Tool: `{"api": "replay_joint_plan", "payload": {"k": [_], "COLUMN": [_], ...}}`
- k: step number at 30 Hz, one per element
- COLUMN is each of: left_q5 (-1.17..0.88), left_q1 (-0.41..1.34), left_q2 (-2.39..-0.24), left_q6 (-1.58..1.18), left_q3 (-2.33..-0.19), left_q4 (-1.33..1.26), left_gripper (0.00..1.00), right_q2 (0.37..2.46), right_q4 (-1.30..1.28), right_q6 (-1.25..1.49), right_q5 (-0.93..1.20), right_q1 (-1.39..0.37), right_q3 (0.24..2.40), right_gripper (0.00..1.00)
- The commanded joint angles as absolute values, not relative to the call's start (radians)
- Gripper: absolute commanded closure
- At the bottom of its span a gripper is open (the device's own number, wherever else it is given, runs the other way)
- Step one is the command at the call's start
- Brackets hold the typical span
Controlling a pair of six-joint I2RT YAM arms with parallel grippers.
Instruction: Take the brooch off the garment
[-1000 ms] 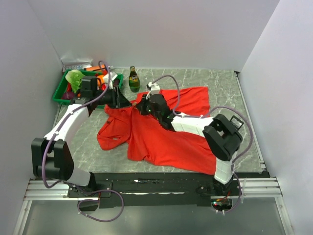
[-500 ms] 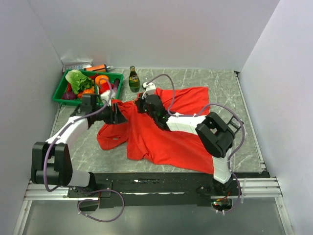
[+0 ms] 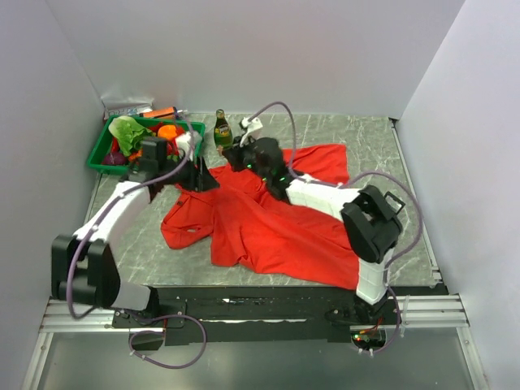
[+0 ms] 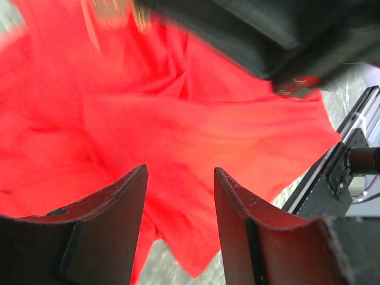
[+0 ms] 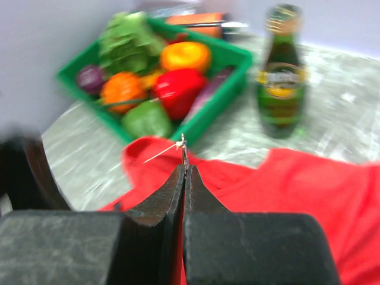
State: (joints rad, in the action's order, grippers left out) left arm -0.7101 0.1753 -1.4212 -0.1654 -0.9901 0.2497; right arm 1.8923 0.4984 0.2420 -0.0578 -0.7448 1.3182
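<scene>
Right gripper (image 5: pixel 184 168) has risen toward the bottle (image 5: pixel 282 77), jaws pinched shut on what looks like the brooch (image 5: pixel 181 142), held close beside the bottle, above the garment (image 3: pixel 268 236). Left gripper (image 4: pixel 178 202) hangs open over fabric on the bottle's near side. Risk: thin pin held only at its end; any jerk drops it into the folds.

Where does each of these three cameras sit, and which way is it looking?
Top external: fixed above and behind, looking down on the garment; left arm and right arm show.
Left wrist: on the left arm, facing the garment; open left gripper shows.
Right wrist: on the right arm, facing tray and bottle; shut right gripper pinching the brooch shows.
Shared: the garment, in all three.
</scene>
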Motion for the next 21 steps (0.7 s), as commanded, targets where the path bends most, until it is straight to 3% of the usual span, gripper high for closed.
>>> {"api": "replay_joint_plan", "payload": {"k": [1,3,6,10,14,21], "left_q5": [-0.773,-0.778,-0.756,-0.739,-0.836,-0.881], "left_q1": [0.146,0.131,0.111,0.1,0.1,0.132], "left_q2": [-1.27,-1.258,-1.246,-1.201,-1.252,-1.382], "left_q6": [0.036,0.141,0.267,0.23,0.068,-0.031], "left_q3": [-1.17,-1.259,-1.33,-1.283,-1.27,-1.396], "left_q4": [0.483,0.618,0.75,0.629,0.473,0.397], "left_gripper": [0.45,0.45,0.45,0.44,0.44,0.46], "right_q2": [1.73,1.701,1.662,1.623,1.592,1.523], "right_q4": [0.331,0.148,0.013,0.008,0.092,0.147], "right_q6": [0.193,0.181,0.14,0.166,0.233,0.238], "right_q5": [0.429,0.644,0.8,1.091,1.224,1.244], "right_q1": [-0.599,-0.522,-0.448,-0.4,-0.397,-0.416], "right_q3": [1.385,1.461,1.525,1.532,1.477,1.397], "right_gripper": [1.0,1.0,1.0,1.0,1.0,1.0]}}
